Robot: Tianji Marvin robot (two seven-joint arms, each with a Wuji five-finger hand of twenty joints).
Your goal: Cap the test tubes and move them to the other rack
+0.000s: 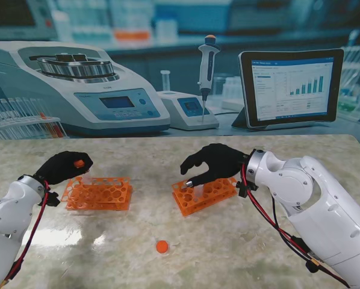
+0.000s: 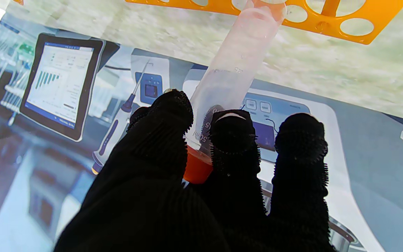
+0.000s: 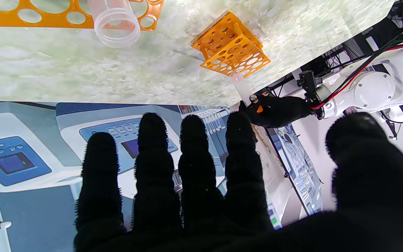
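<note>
Left hand (image 1: 62, 167) grips a capped test tube (image 2: 234, 66) by its orange cap, tube tilted w/ its bottom in the left rack (image 1: 99, 193). Right hand (image 1: 213, 164), fingers spread & holding nothing, hovers over the right rack (image 1: 203, 195) w/ an uncapped tube (image 3: 117, 21). Spare cap (image 1: 162, 246) on desk (image 1: 240, 241).

Lab setting, but mostly staged: a printed backdrop behind the marble-look table (image 1: 240, 241) shows a centrifuge (image 1: 77, 84), a small benchtop device w/ display (image 1: 189, 109), a pipette (image 1: 207, 66) on its stand, a tablet (image 1: 291, 86) w/ bar charts, plus blurred shelves and racks of tubes at the left edge. It reads flat in the wrist views too. Real lab items on the table: two orange tube racks, left rack (image 1: 99, 193) and right rack (image 1: 204, 194), w/ a loose orange cap (image 1: 162, 246) nearer to me.
</note>
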